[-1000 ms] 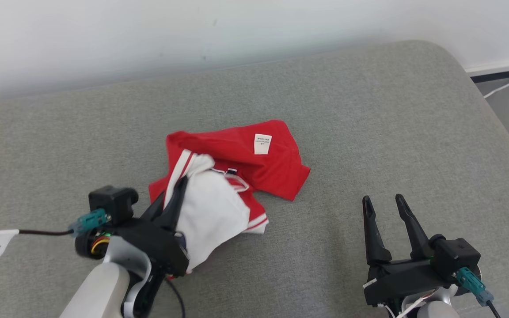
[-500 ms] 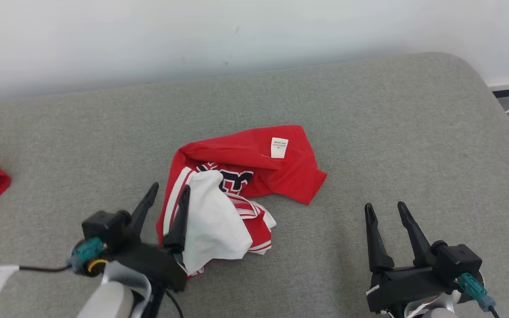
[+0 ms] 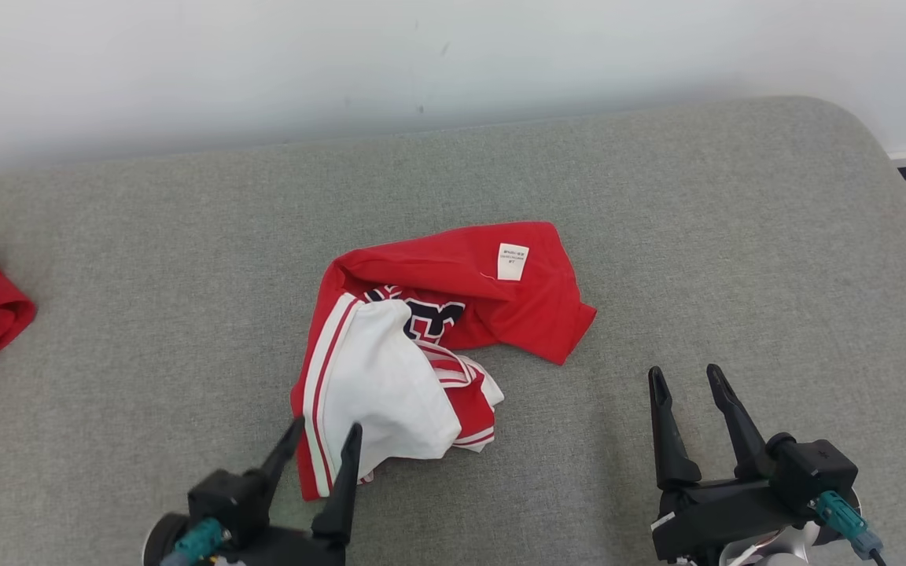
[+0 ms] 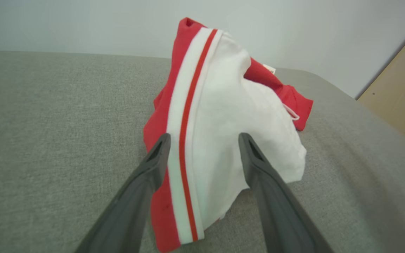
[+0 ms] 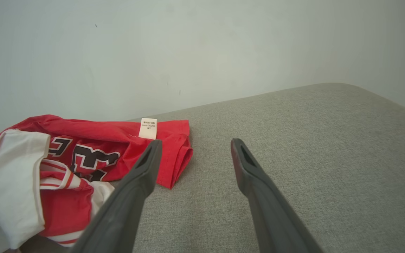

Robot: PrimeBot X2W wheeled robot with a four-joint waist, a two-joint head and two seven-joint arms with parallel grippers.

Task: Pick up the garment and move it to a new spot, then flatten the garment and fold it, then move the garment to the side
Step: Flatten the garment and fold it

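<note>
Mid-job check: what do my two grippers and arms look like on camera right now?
They match. The left gripper and right gripper each have two long, tapering dark fingers on a blocky black base. A teal connector with a dark cable sticks out of the right base, and a similar teal plug sits on the left. A pale forearm shows under the right base.

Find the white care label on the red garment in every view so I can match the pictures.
Head view: the care label lies on the far red fold of the garment, right of centre.
Left wrist view: a corner of it peeks out behind the white panel, upper right of centre.
Right wrist view: left of centre, on the red fabric.
Shared landmark: the white panel.
</note>
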